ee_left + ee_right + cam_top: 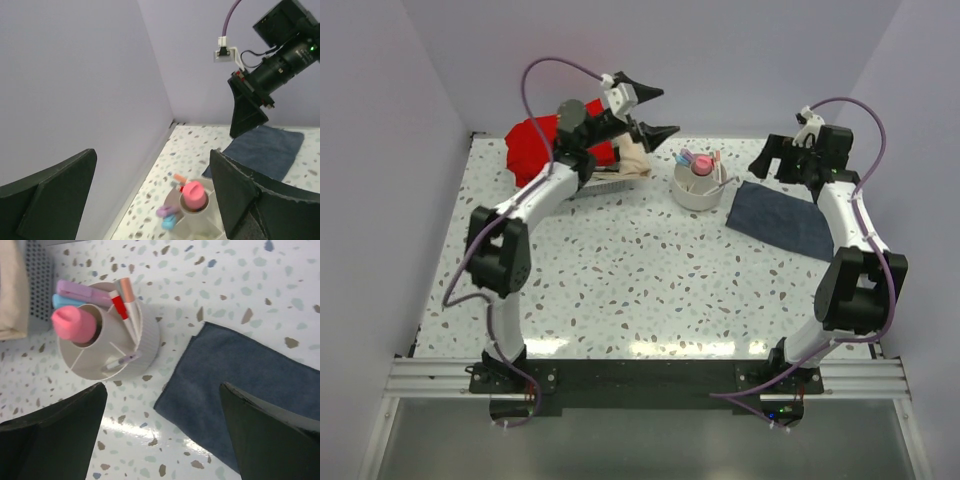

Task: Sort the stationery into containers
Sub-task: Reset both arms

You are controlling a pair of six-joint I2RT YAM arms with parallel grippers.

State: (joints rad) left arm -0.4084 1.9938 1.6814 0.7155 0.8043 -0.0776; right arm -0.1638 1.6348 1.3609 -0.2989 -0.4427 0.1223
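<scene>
The white round organiser (698,193) stands at the back middle of the table. Its central cup holds the pink-capped tube (72,324). The outer ring (145,345) holds a purple marker (80,289), a blue marker (62,301), red-and-white pens (120,305) and a thin pen (120,361). No eraser block shows. My left gripper (668,110) is open and empty, raised left of the organiser and pointing over it (152,165). My right gripper (775,165) is open and empty, above the table to the organiser's right (162,387).
A dark blue-grey cloth (782,220) lies flat right of the organiser, also in the right wrist view (250,390). A red cloth (535,145), a beige object (632,158) and a grey mesh holder (40,280) sit at the back left. Walls close in the back and sides.
</scene>
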